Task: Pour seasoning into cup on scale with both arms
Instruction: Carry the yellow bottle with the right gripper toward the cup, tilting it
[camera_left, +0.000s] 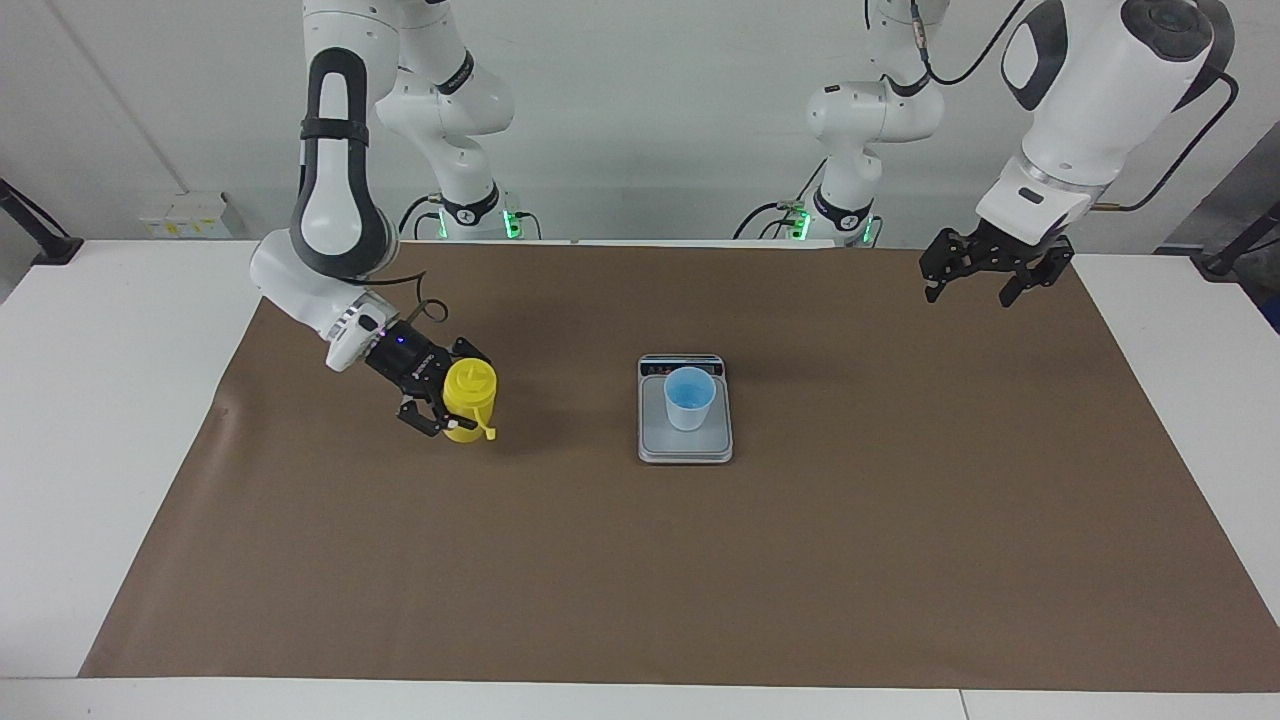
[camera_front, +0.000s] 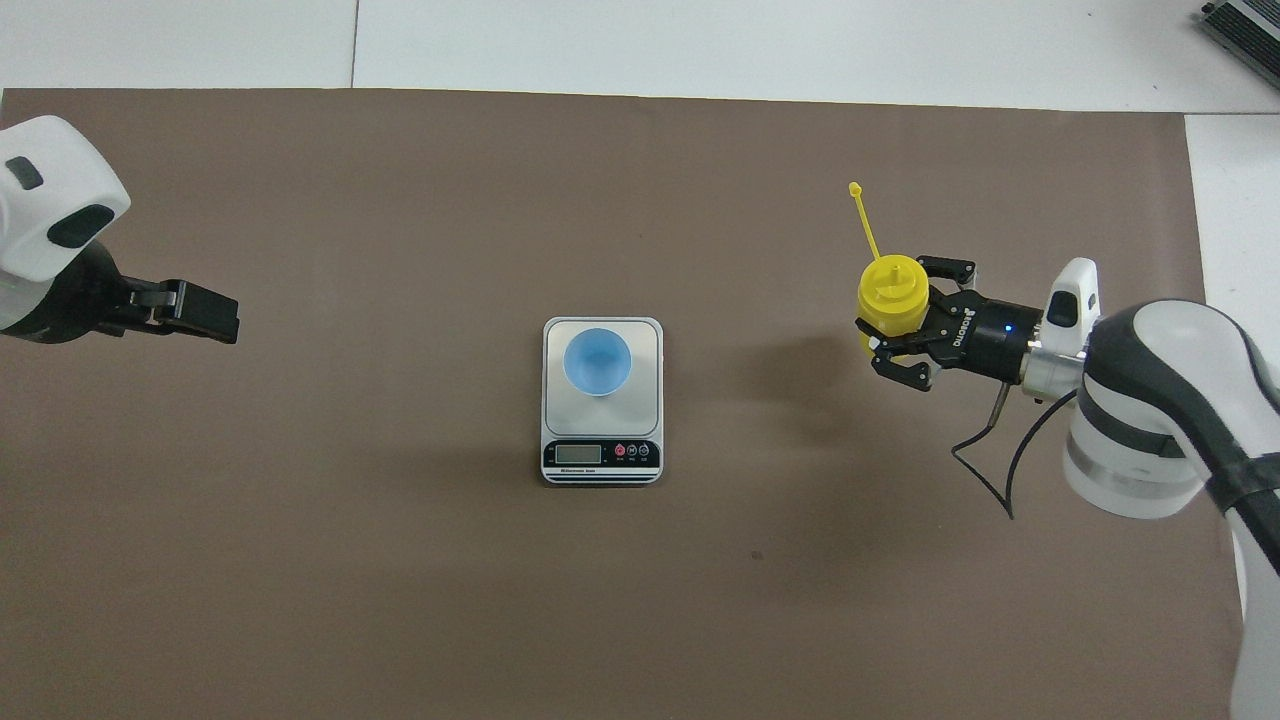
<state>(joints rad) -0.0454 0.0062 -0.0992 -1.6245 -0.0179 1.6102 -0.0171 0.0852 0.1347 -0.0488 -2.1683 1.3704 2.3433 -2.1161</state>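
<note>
The yellow seasoning bottle (camera_left: 468, 398) (camera_front: 893, 300) is held up, tilted a little, toward the right arm's end of the mat, its tethered cap (camera_front: 856, 188) sticking out on its strap. My right gripper (camera_left: 448, 392) (camera_front: 905, 316) is shut on the bottle's body from the side. The bottle's base is clear of the mat. The light-blue cup (camera_left: 688, 397) (camera_front: 597, 361) stands on the silver scale (camera_left: 685, 450) (camera_front: 648, 345) at mid-table. My left gripper (camera_left: 970, 292) (camera_front: 222, 318) hangs open and empty, high over the mat's edge toward the left arm's end.
A brown mat (camera_left: 640, 580) covers most of the white table (camera_left: 110, 400). A black cable (camera_front: 985, 450) loops down from the right wrist to the mat. The scale's display (camera_front: 578, 453) faces the robots.
</note>
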